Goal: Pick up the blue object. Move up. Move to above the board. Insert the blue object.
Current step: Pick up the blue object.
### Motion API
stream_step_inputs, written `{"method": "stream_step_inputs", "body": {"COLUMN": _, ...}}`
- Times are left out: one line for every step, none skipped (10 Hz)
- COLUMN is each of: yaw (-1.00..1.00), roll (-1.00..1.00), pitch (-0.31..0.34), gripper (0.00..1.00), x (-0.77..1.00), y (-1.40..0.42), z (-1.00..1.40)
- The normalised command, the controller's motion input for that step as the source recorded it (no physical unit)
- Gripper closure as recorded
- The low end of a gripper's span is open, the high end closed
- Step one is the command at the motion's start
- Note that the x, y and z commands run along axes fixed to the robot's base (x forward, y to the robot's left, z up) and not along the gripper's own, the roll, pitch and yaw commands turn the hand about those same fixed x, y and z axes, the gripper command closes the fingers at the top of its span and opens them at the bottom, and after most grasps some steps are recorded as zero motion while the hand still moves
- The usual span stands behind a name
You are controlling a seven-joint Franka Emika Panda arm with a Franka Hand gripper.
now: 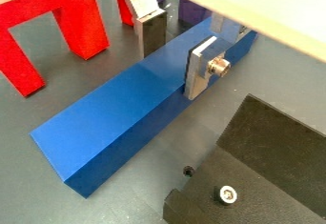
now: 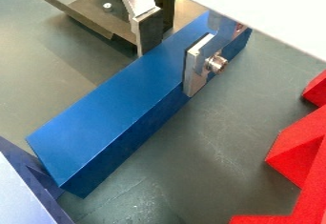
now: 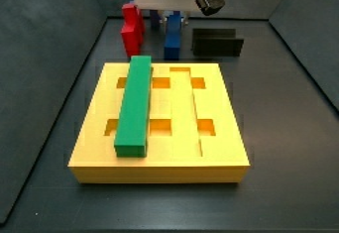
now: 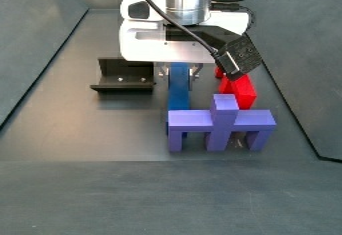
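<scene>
The blue object is a long blue bar lying flat on the dark floor, seen in both wrist views. In the side views it lies beyond the board and under the wrist. My gripper is low over the middle of the bar and open, also shown in the other views. One finger stands against the bar's side. The other finger stands at the far side. The yellow board holds a green bar in one groove.
A red piece stands beside the blue bar. The dark fixture is on the bar's other side. A purple piece stands past one end of the bar.
</scene>
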Motion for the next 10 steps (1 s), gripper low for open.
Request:
{"method": "stream_step_inputs", "body": {"yaw": 0.0, "roll": 0.0, "pitch": 0.0, "gripper": 1.0, "x": 0.0, "y": 0.0, "z": 0.0}}
{"method": "stream_step_inputs", "body": {"yaw": 0.0, "roll": 0.0, "pitch": 0.0, "gripper": 1.0, "x": 0.0, "y": 0.0, "z": 0.0}}
{"method": "stream_step_inputs", "body": {"yaw": 0.0, "roll": 0.0, "pitch": 0.0, "gripper": 1.0, "x": 0.0, "y": 0.0, "z": 0.0}}
{"method": "stream_step_inputs", "body": {"yaw": 0.0, "roll": 0.0, "pitch": 0.0, "gripper": 1.0, "x": 0.0, "y": 0.0, "z": 0.0}}
{"method": "stream_step_inputs", "body": {"yaw": 0.0, "roll": 0.0, "pitch": 0.0, "gripper": 1.0, "x": 0.0, "y": 0.0, "z": 0.0}}
{"method": "stream_step_inputs", "body": {"yaw": 0.0, "roll": 0.0, "pitch": 0.0, "gripper": 1.0, "x": 0.0, "y": 0.0, "z": 0.0}}
{"method": "stream_step_inputs", "body": {"yaw": 0.0, "roll": 0.0, "pitch": 0.0, "gripper": 1.0, "x": 0.0, "y": 0.0, "z": 0.0}}
{"method": "stream_step_inputs", "body": {"yaw": 0.0, "roll": 0.0, "pitch": 0.0, "gripper": 1.0, "x": 0.0, "y": 0.0, "z": 0.0}}
{"method": "stream_step_inputs", "body": {"yaw": 0.0, "roll": 0.0, "pitch": 0.0, "gripper": 1.0, "x": 0.0, "y": 0.0, "z": 0.0}}
{"method": "stream_step_inputs", "body": {"yaw": 0.0, "roll": 0.0, "pitch": 0.0, "gripper": 1.0, "x": 0.0, "y": 0.0, "z": 0.0}}
